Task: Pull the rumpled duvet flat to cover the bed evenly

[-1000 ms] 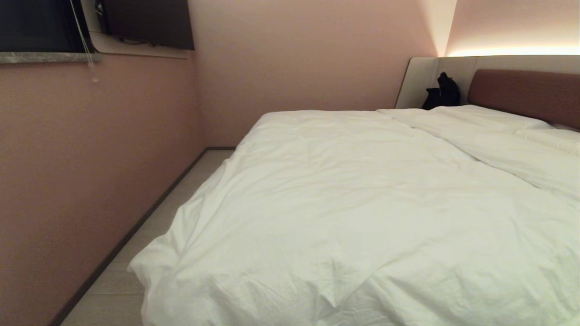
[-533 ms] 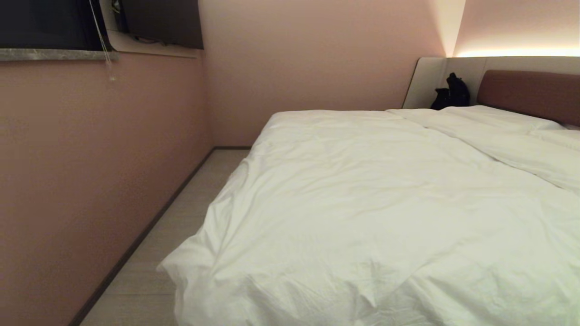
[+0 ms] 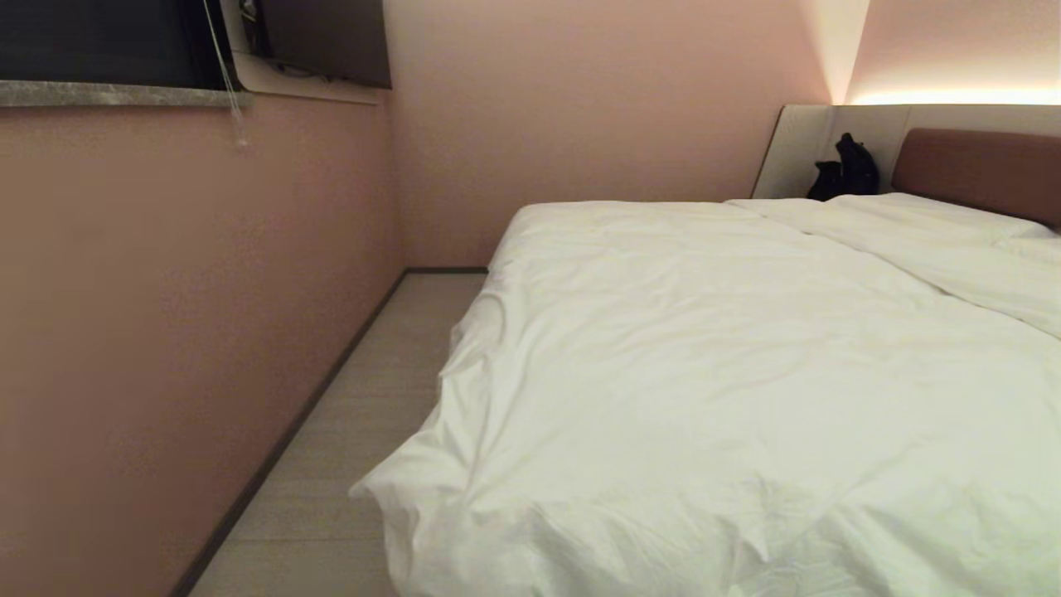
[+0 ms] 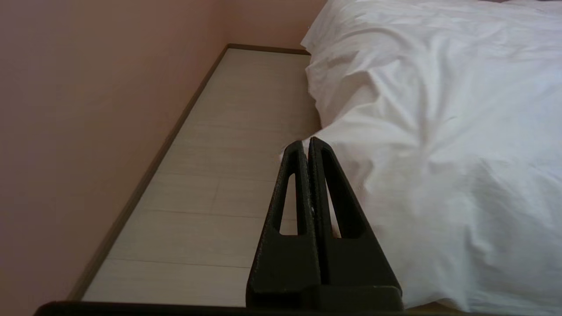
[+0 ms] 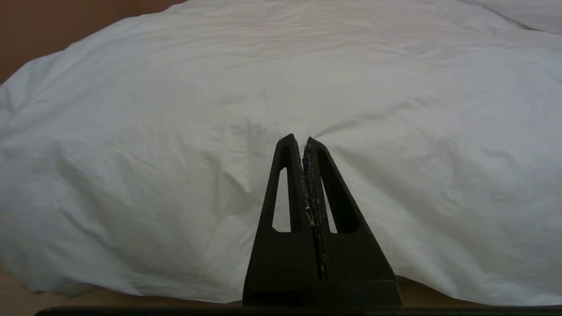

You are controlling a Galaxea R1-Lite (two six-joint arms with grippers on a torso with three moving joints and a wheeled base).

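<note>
White duvet overhangs the bed's left edge beside bare floor; both hands pinched closed, empty.

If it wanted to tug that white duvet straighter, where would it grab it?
Probably the near corner of the duvet, which bunches out over the floor beside the bed. Coming from the foot end, a gripper could pinch that loose fold; the flat middle offers little to pinch.
</note>
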